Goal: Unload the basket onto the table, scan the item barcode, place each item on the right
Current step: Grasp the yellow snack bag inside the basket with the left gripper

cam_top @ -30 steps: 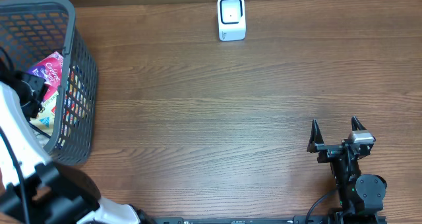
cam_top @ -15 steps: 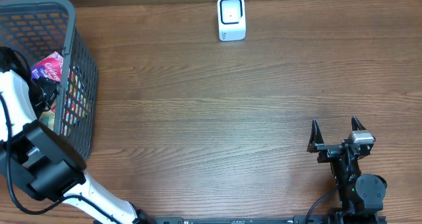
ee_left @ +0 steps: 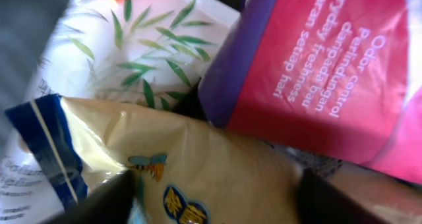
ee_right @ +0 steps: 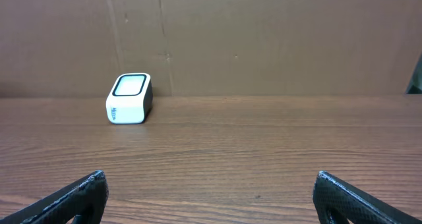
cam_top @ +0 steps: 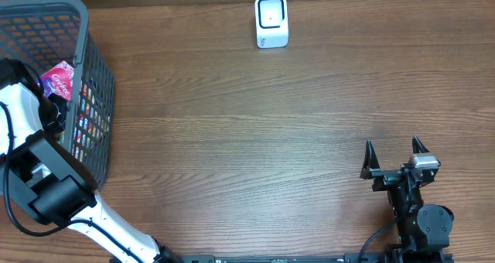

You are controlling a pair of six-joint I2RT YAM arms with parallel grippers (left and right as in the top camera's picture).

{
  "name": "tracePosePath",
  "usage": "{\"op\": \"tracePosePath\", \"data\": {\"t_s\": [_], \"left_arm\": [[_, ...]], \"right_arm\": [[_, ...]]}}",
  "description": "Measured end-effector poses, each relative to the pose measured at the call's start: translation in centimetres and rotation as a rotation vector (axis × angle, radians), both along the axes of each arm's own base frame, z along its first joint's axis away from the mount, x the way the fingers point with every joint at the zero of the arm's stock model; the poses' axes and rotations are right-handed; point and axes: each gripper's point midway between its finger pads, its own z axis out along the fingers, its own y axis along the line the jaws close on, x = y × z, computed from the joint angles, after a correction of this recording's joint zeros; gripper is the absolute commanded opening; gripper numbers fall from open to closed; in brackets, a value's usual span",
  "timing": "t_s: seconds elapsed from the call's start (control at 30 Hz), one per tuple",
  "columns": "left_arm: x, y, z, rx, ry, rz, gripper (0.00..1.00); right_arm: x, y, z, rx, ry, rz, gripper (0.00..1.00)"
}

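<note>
1. At the left edge of the wooden table (cam_top: 255,139) stands a dark grey mesh basket (cam_top: 91,85), seen from above, with colourful packets inside.
2. The left arm (cam_top: 22,112), white with black joints, reaches down into the basket from the near side. Its gripper is hidden among the packets in the overhead view.
3. The left wrist camera looks closely at the basket's contents. A cream packet (ee_left: 224,165), with a blue-striped end and a small bee emblem, lies across the lower half of that view.
4. The left gripper (ee_left: 214,201) shows as two dark, blurred fingers at the bottom of the view, one on each side of the cream packet. They stand apart, but I cannot tell whether they press on the packet or merely straddle it.
5. A pink and purple packet (ee_left: 330,72) with white lettering lies just beside the cream packet at the upper right. A white packet (ee_left: 145,46) printed with green leaves lies at the upper left.
6. The scanner (cam_top: 271,21), a small white box with a dark-framed window, sits at the far edge of the table near the centre, well apart from the basket.
7. The right gripper (cam_top: 393,156) sits at the near right of the table, its two black fingers spread wide and holding nothing. It faces the scanner.
</note>
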Motion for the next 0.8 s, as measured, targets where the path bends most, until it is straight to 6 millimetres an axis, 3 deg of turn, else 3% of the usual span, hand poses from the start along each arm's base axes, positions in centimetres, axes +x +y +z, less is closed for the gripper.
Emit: {"op": "tracePosePath", "data": {"t_s": [0.03, 0.07, 0.27, 0.4, 0.67, 0.7, 0.77, 0.8], "left_arm": [[0.1, -0.1, 0.0, -0.005, -0.002, -0.003, 0.27], [0.0, -0.2, -0.1, -0.009, -0.001, -0.005, 0.04], [-0.8, -0.9, -0.1, -0.056, 0.029, -0.024, 0.04], [-1.1, -1.2, 1.0, -0.129, 0.036, -0.005, 0.04], [2.4, -0.5, 8.7, -0.097, -0.151, -0.016, 0.04], [2.5, -0.7, 9.4, -0.087, -0.160, -0.031, 0.13], [2.5, -1.1, 10.0, -0.074, -0.154, -0.072, 0.79], [2.6, -1.4, 9.7, -0.066, -0.136, -0.093, 0.93]], "right_arm": [[0.0, 0.0, 0.0, 0.000, -0.001, 0.000, 1.00], [0.0, 0.0, 0.0, 0.000, 0.000, 0.000, 1.00], [0.0, 0.0, 0.0, 0.000, 0.000, 0.000, 1.00], [0.0, 0.0, 0.0, 0.000, 0.000, 0.000, 1.00], [0.0, 0.0, 0.0, 0.000, 0.000, -0.001, 1.00], [0.0, 0.0, 0.0, 0.000, 0.000, 0.000, 1.00], [0.0, 0.0, 0.0, 0.000, 0.000, 0.000, 1.00], [0.0, 0.0, 0.0, -0.001, -0.001, 0.000, 1.00]]}}
